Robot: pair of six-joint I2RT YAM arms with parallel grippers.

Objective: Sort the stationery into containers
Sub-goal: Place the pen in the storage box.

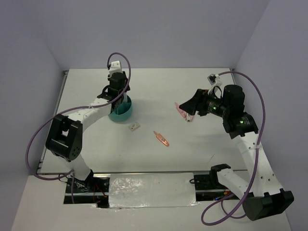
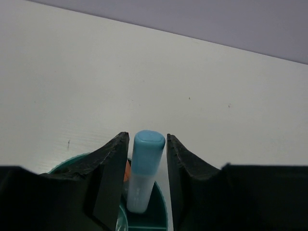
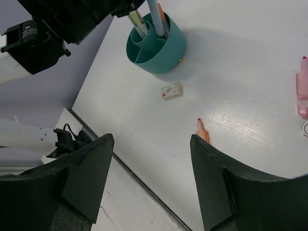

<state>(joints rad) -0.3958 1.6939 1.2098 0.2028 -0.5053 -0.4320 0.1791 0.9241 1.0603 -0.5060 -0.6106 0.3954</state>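
White table (image 1: 216, 86) holds teal organizer (image 1: 122, 114), whitish piece (image 1: 134, 127), orange marker (image 1: 161, 139), pink marker (image 1: 180, 110) (all apart).

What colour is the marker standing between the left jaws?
Light blue marker; left wrist view shows it best.

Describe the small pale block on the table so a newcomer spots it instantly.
Find the teal organizer on the left half of the table. Right of it, nearer the arms' bases, not touching, lies the pale block. It is short, whitish and rectangular, unlike the long orange marker and pink marker further right.
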